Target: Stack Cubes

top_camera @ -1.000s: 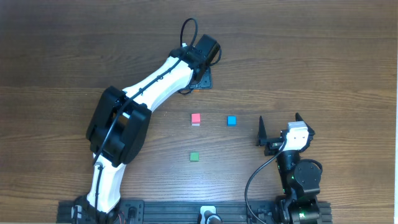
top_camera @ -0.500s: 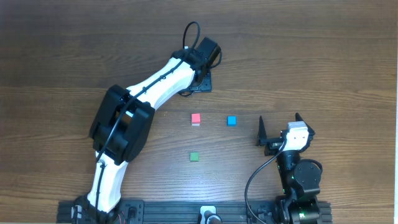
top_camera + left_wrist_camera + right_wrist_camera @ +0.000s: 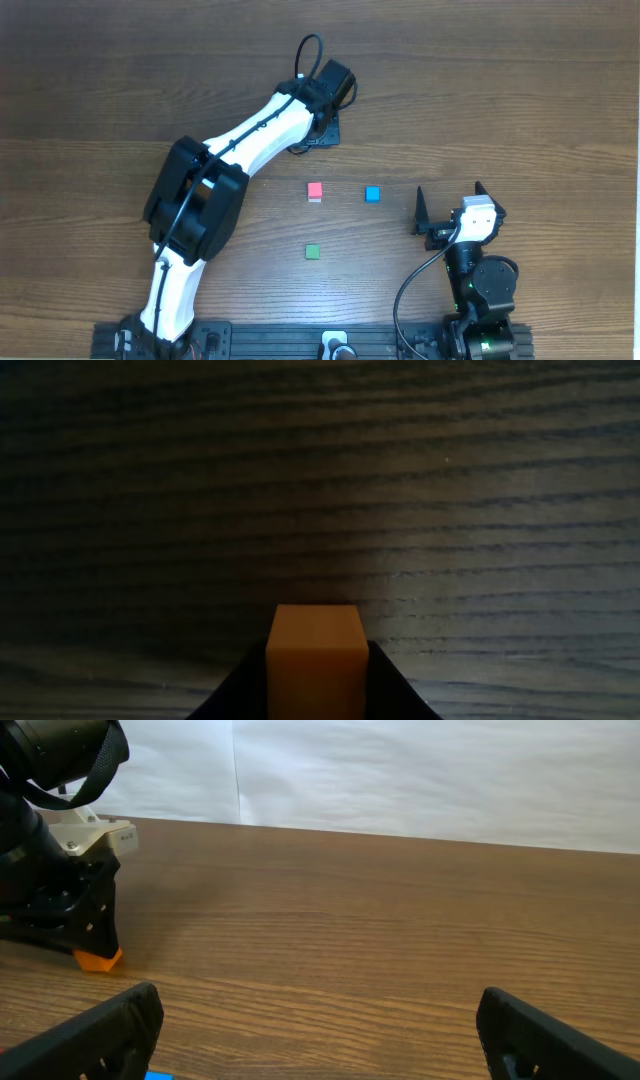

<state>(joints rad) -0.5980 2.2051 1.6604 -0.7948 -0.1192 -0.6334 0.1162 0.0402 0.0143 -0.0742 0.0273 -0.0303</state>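
An orange cube [image 3: 315, 660] sits between the fingers of my left gripper [image 3: 315, 705], which is shut on it, low over the wood. From the right wrist view, the orange cube [image 3: 98, 959] shows under the left gripper [image 3: 85, 935], at or just above the table surface. In the top view the left gripper [image 3: 322, 128] is at the far middle of the table and covers the cube. Nearer lie a pink cube [image 3: 315, 190], a blue cube [image 3: 373, 193] and a green cube [image 3: 312, 252], all apart. My right gripper [image 3: 447, 207] stands open to the right of the blue cube.
The wooden table [image 3: 520, 100] has bare surface on its right and far left. The left arm's white links [image 3: 250, 140] slant across the left middle. A pale wall [image 3: 420, 780] rises behind the far edge.
The left arm's elbow shifted slightly to the right early on, then held still. The cubes and the right arm have not moved.
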